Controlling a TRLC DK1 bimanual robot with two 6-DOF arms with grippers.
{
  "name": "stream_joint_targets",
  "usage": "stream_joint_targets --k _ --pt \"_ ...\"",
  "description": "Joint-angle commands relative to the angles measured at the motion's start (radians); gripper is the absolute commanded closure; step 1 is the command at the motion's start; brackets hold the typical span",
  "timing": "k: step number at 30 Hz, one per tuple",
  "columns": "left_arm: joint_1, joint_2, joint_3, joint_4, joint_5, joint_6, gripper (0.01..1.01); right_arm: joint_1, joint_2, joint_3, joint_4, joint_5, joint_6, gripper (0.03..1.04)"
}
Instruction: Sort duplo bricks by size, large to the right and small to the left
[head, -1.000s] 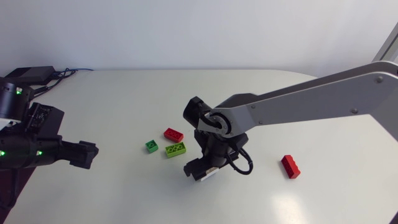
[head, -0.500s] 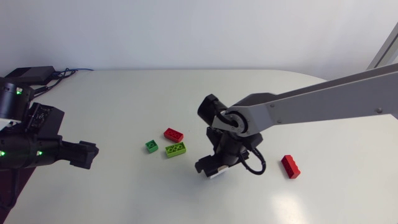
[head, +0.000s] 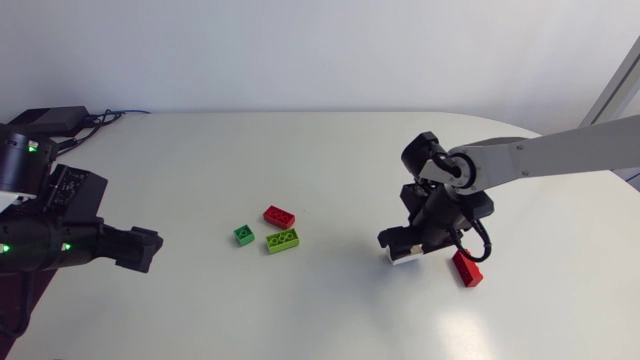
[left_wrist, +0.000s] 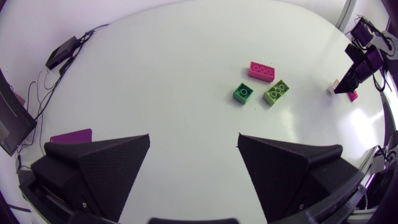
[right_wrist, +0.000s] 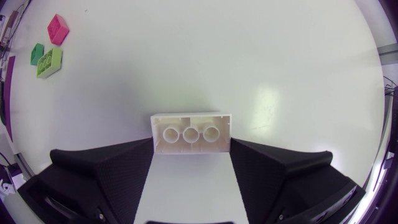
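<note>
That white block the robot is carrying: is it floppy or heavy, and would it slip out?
The white duplo brick is probably stiff: its edges look straight though the right hand pinches it from both sides. It is likely light, since its underside shows hollow tubes. Its smooth walls might slip if the grip loosened.

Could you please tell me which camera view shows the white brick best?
The right wrist view: the white brick sits between the fingers, its underside with three tubes plain. The head view shows only a white sliver under the right gripper; the left wrist view, a distant speck.
</note>
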Motion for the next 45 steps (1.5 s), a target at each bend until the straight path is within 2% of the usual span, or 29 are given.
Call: stream_joint_targets --k 1,9,10,12,14,15,16,21,25,29,32,39,45 --pt "-0.007 -0.008 -0.022 0.005 -0.003 -0.007 0.044 -0.022 0.026 -0.04 0.022 -0.001 -0.007 0.62" --pt "-0.039 -0.002 -0.03 0.014 -0.003 -0.006 0.044 -0.113 0.031 -0.051 0.026 0.005 -0.019 0.62" --pt "-0.045 0.001 -0.028 0.017 -0.003 -0.006 0.044 -0.113 0.026 -0.052 0.025 0.008 -0.019 0.59" --pt "-0.057 0.009 -0.022 0.02 -0.003 -0.012 0.044 -0.114 0.014 -0.049 0.014 0.013 -0.019 0.44" --pt "-0.07 0.012 -0.013 0.02 -0.001 -0.015 0.044 -0.113 -0.007 -0.042 -0.006 0.015 -0.019 0.19" --pt "-0.08 0.012 -0.008 0.02 -0.001 -0.015 0.044 -0.113 -0.017 -0.037 -0.015 0.016 -0.019 0.09" --pt "-0.093 0.012 -0.003 0.021 -0.001 -0.015 0.044 -0.113 -0.024 -0.031 -0.023 0.024 -0.018 0.07" --pt "-0.148 0.044 0.024 0.058 0.002 -0.009 0.044 -0.133 -0.072 0.017 -0.107 0.045 -0.001 0.07" --pt "-0.192 0.067 0.035 0.087 0.101 0.027 0.044 -0.137 -0.145 0.027 -0.115 0.042 -0.005 0.07" --pt "-0.237 0.155 0.053 0.133 0.108 0.073 0.044 -0.13 -0.178 0.1 -0.191 0.042 -0.001 0.07" --pt "-0.22 0.245 0.081 0.179 0.108 0.111 0.044 -0.122 -0.199 0.136 -0.245 0.042 0.008 0.07" --pt "-0.157 0.501 0.138 0.302 0.183 0.251 0.044 -0.1 -0.293 0.083 -0.239 0.044 0.028 0.07" --pt "-0.156 0.658 0.199 0.316 0.236 0.338 0.044 -0.09 -0.368 0.06 -0.242 0.044 0.028 0.07"
